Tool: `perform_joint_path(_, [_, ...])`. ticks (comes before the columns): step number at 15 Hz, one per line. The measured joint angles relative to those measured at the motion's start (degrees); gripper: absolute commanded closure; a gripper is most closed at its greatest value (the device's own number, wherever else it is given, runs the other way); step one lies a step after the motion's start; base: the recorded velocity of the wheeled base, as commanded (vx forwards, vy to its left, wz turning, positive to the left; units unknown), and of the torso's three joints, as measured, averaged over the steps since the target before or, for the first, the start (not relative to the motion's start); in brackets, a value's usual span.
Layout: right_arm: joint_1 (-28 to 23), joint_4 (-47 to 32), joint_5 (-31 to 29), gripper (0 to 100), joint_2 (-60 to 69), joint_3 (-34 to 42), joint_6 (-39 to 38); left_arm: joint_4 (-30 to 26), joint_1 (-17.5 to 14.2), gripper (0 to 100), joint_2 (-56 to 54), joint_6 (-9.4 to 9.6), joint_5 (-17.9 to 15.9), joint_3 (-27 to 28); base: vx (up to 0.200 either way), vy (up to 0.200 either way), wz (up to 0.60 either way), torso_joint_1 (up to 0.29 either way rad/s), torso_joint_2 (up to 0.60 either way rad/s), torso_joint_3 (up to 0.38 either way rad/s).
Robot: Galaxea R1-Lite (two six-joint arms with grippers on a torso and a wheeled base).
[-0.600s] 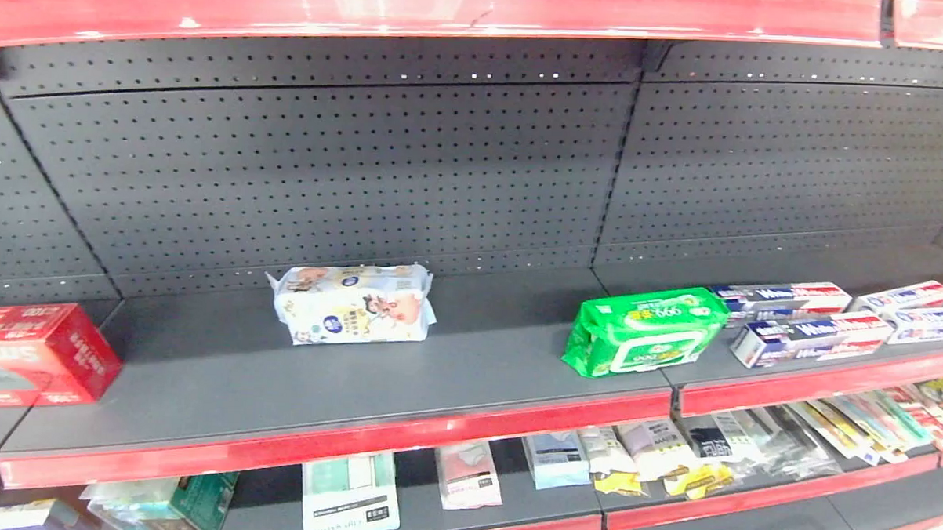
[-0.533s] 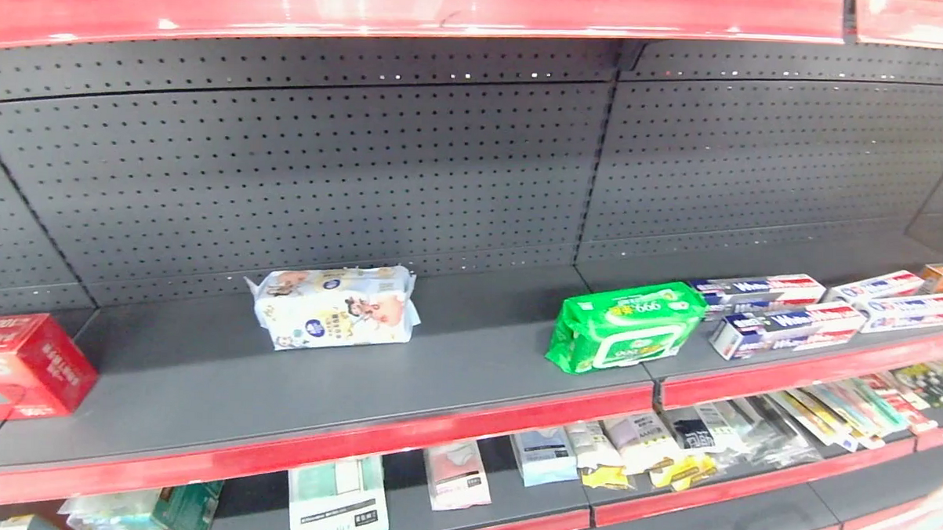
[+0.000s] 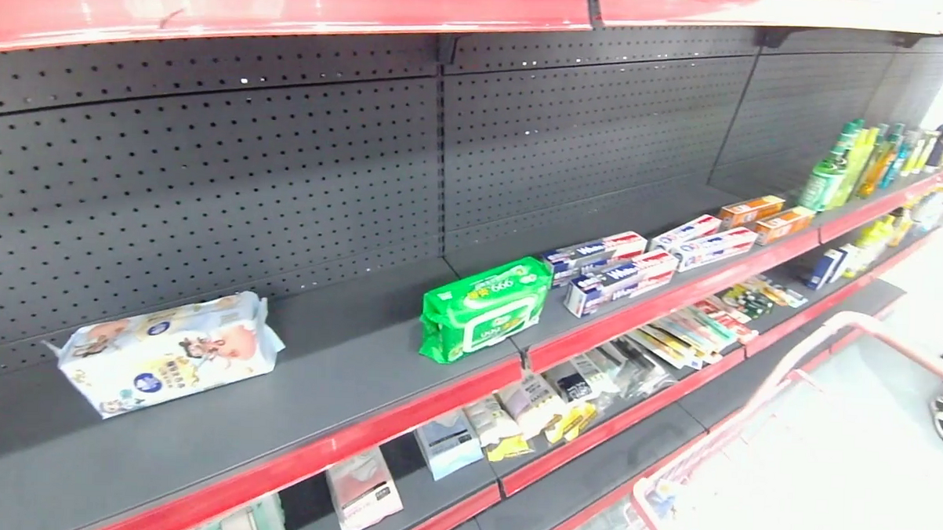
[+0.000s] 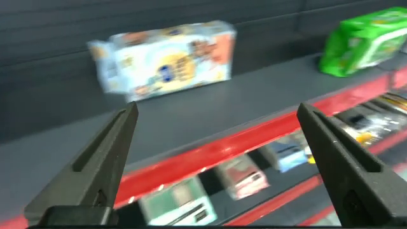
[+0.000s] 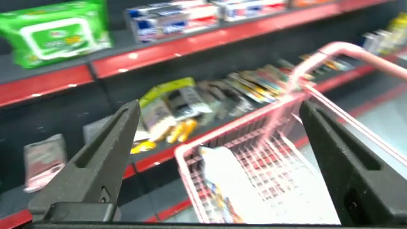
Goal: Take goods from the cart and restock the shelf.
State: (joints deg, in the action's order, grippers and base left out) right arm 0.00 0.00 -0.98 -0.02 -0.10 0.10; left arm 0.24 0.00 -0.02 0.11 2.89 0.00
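Green pack (image 3: 482, 308) bears print; none legible.

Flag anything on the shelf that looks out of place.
The green wipes pack lies across the joint between two boards of the shelf, near its front lip, not within one bay. Nothing looks spilled or damaged.

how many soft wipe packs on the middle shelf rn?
2: white printed pack toward the left of the shelf; green pack at the front edge, next to the toothpaste boxes. More may sit past the frame's left edge.
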Motion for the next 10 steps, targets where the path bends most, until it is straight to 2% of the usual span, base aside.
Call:
perform_joint_path(7, [0.00,-0.02,0.00,0,0.00,0.00,-0.02,-0.02,-0.02,0,-0.02,0.00,0.00,0.00,0.000,0.000,-0.60,0.002,0.00,0.003])
perform_joint_path(10, [-0.02,0.05,-0.02,0,0.00,0.00,-0.02,-0.06,0.07,0,0.00,-0.01,0.00,0.00,0.000,0.000,0.00,0.000,0.00,0.000])
